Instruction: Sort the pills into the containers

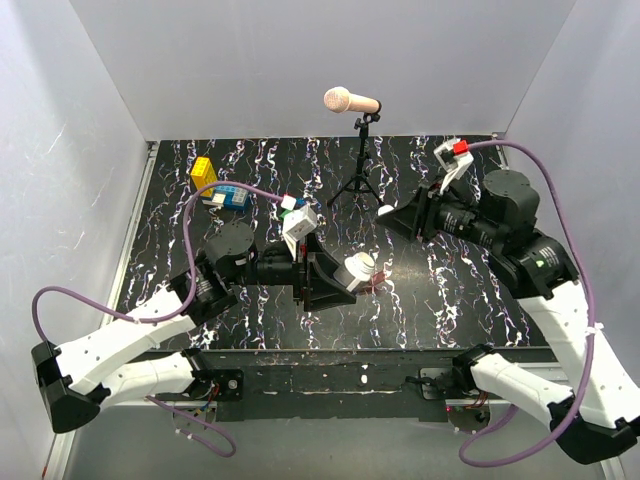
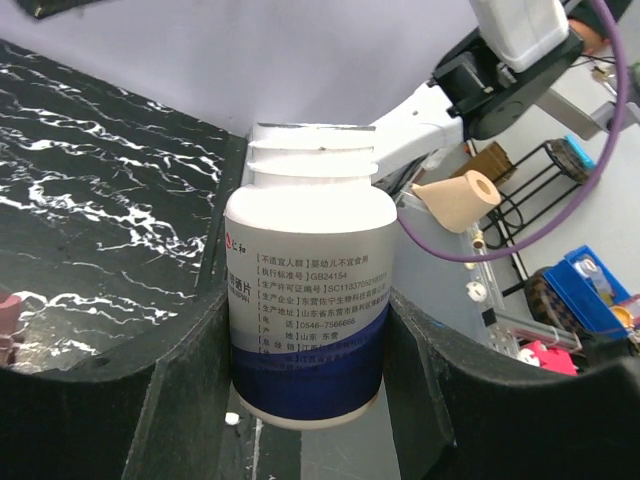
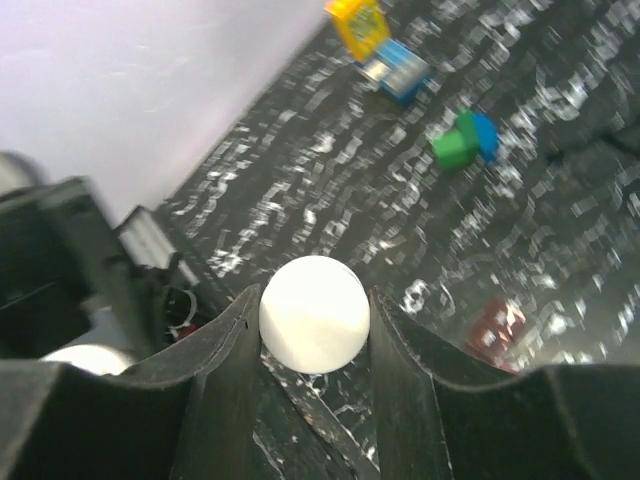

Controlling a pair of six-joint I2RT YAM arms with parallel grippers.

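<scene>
High above my black marbled table (image 1: 480, 300), the left gripper (image 2: 312, 420) is partly closed around an uncapped white bottle (image 2: 308, 300) at centre. The reddish-brown pill box (image 1: 378, 283) lies just right of it. Farther right, the right gripper (image 3: 315, 345) pinches the round white cap (image 3: 314, 312) between half-closed jaws.

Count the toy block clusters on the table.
3: yellow plastic block farthest back on the left; blue-and-white plastic block right beside it; green-and-blue plastic pair nearer the centre. Too blurred to tell pieces within each; more may be hidden.
</scene>
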